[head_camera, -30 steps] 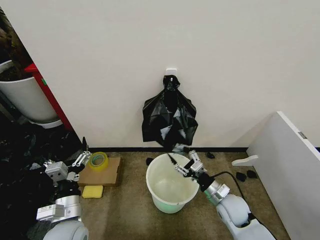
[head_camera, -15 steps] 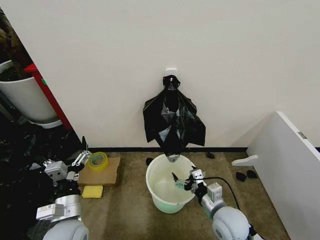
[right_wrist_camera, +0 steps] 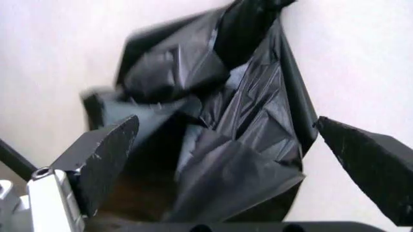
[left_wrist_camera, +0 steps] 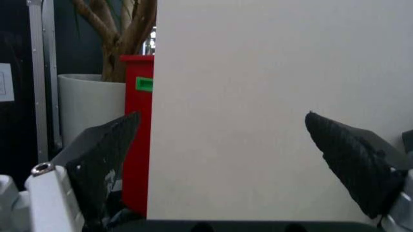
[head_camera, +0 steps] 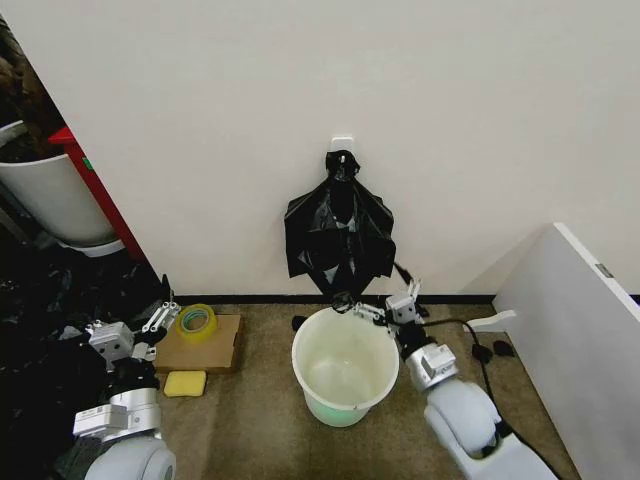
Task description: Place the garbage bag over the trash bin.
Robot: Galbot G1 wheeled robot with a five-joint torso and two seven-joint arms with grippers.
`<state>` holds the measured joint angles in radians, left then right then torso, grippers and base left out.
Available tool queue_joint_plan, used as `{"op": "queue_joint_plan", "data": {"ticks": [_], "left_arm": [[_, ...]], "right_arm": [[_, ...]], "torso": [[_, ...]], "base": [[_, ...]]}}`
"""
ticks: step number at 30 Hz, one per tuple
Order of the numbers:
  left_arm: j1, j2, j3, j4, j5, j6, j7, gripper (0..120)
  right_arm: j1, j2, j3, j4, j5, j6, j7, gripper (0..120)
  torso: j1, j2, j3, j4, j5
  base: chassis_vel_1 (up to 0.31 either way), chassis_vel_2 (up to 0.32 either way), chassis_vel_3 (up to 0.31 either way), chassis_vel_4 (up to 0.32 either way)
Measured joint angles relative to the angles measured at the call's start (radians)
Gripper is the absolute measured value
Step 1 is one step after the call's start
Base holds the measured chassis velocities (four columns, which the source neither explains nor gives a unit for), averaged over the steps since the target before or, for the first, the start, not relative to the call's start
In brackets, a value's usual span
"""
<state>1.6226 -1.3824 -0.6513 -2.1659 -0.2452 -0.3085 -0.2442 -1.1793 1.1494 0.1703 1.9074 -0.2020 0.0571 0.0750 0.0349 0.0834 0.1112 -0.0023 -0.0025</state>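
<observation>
One garbage bag hangs at frame centre above one trash bin. Right gripper, fingers spread, sits just below it; left gripper, lower left, also spread.

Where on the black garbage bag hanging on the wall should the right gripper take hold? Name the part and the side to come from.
Take the garbage bag by its loose lower edge, just above the trash bin. The knotted top is bunched at the wall hook; the bottom hangs free and crinkled, offering thin folds to pinch. Come from the front and below, where the open right gripper already sits, probably closing on a hanging fold.
</observation>
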Motion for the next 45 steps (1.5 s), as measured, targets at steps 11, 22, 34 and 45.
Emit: {"op": "queue_joint_plan", "data": {"ticks": [11,22,34,45], "left_arm": [[0.006,-0.003,-0.001,0.0,0.002,0.001,0.0,100],[0.009,-0.012,0.001,-0.006,0.011,0.0,-0.002,100],[-0.005,0.009,0.009,-0.006,0.014,-0.001,-0.001,100],[-0.103,0.261,0.065,0.032,-0.121,-0.054,0.196,100]], "right_arm": [[0.127,-0.009,-0.048,-0.103,-0.305,-0.138,-0.089,99],[0.123,0.012,-0.048,-0.097,-0.372,-0.183,-0.034,57],[0.096,0.041,-0.046,-0.06,-0.17,-0.141,0.081,16],[0.078,0.074,-0.072,-0.001,0.346,-0.064,0.095,0]], "torso": [[0.0,0.0,0.0,0.0001,0.0001],[0.0,0.0,0.0,0.0,0.0],[0.0,0.0,0.0,0.0,0.0],[0.0,0.0,0.0,0.0001,-0.0004]], "base": [[0.0,0.0,0.0,0.0],[0.0,0.0,0.0,0.0],[0.0,0.0,0.0,0.0],[0.0,0.0,0.0,0.0]]}}
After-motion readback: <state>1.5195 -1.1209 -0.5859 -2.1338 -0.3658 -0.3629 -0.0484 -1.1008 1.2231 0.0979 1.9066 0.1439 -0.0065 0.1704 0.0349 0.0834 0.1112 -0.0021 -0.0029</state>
